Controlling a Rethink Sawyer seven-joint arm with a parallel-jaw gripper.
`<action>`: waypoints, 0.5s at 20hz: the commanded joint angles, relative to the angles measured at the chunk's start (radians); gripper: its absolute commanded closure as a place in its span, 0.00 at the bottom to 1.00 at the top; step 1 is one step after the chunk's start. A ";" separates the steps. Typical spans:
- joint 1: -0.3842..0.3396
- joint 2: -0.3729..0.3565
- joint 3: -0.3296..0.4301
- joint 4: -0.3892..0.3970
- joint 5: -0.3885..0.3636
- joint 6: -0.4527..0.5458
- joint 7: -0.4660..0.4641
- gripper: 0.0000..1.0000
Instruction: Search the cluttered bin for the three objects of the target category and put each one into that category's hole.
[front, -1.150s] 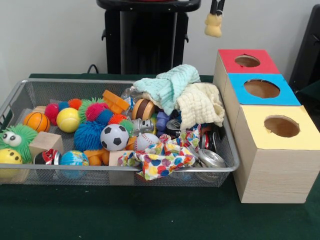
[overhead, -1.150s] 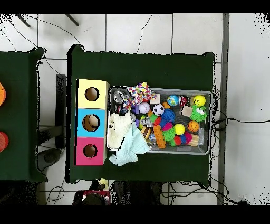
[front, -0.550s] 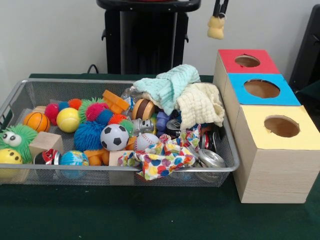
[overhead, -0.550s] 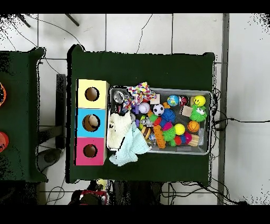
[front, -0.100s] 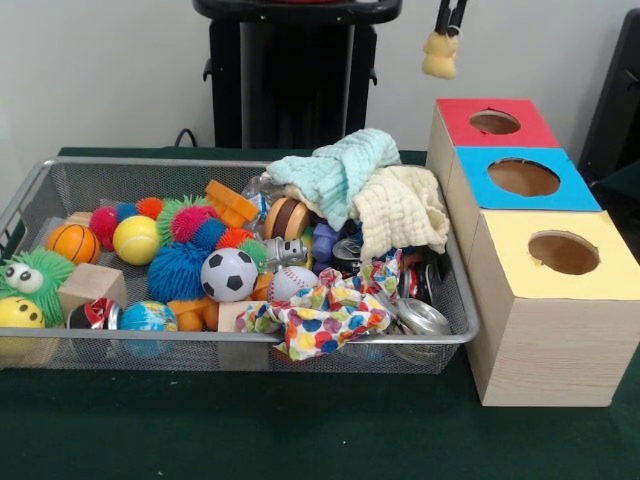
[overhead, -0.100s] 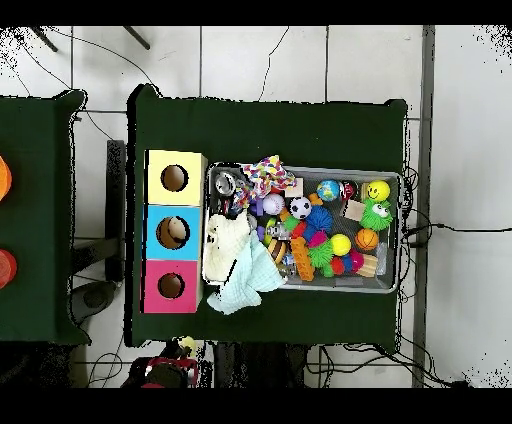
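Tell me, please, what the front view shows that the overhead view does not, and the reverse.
Only the front view shows from the side the gripper with a yellow plush toy hanging from it, above and behind the red-topped box. Only the overhead view shows a pale object inside the blue hole and the tiled floor. Both show the wire bin and three boxes.

Bright, even indoor light; soft shadows, mildly soft focus.

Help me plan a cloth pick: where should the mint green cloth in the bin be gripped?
Probably from above, at the raised fold of the mint green cloth. It lies bunched on top of the pile, draped over the cream cloth beside it, so its crest is exposed, while its lower edges mingle with toys.
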 joint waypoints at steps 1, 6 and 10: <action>-0.184 -0.056 0.215 -0.028 0.045 0.048 0.069 1.00; -0.131 -0.023 0.165 -0.081 -0.008 0.081 0.107 1.00; -0.136 0.018 0.180 -0.134 -0.014 0.106 0.096 1.00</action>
